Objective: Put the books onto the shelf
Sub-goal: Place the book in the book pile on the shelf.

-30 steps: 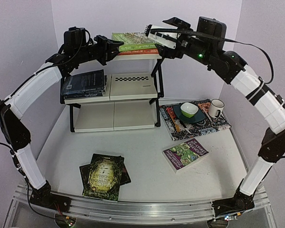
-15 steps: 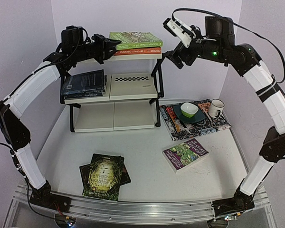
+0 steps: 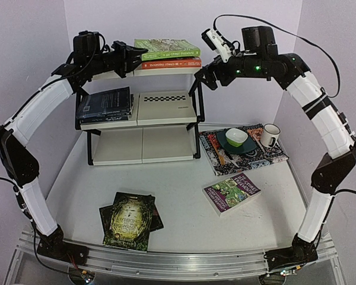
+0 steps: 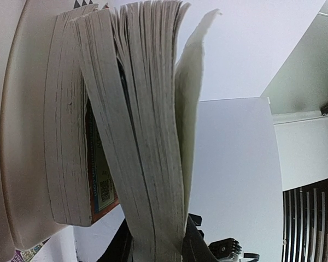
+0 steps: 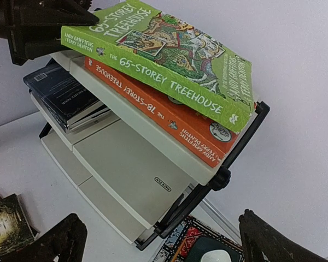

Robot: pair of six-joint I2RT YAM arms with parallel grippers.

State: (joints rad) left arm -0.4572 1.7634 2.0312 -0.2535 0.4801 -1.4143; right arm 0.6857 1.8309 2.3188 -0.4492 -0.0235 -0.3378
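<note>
On the top tier of the shelf (image 3: 166, 110) a bright green book (image 3: 166, 47) lies on an orange book (image 3: 169, 62). My left gripper (image 3: 133, 58) is shut on the green book's left edge; in the left wrist view its jaws clamp the page block (image 4: 147, 136) beside the orange book (image 4: 65, 136). My right gripper (image 3: 204, 74) hangs open just right of the top tier, apart from both books (image 5: 169, 60). Dark blue books (image 3: 105, 104) sit on the middle tier. A purple-green book (image 3: 232, 192) and dark green-gold books (image 3: 129, 219) lie on the table.
A patterned mat (image 3: 258, 159) at the right carries a green bowl (image 3: 236, 137) on a dark plate and a white mug (image 3: 270, 135). The shelf's black side frame (image 5: 218, 180) is close to my right gripper. Purple walls close in behind and beside.
My right gripper has let go of the green book's right end, opened wide and drawn back to the right. The green book has slid slightly left. The left arm has barely moved.
</note>
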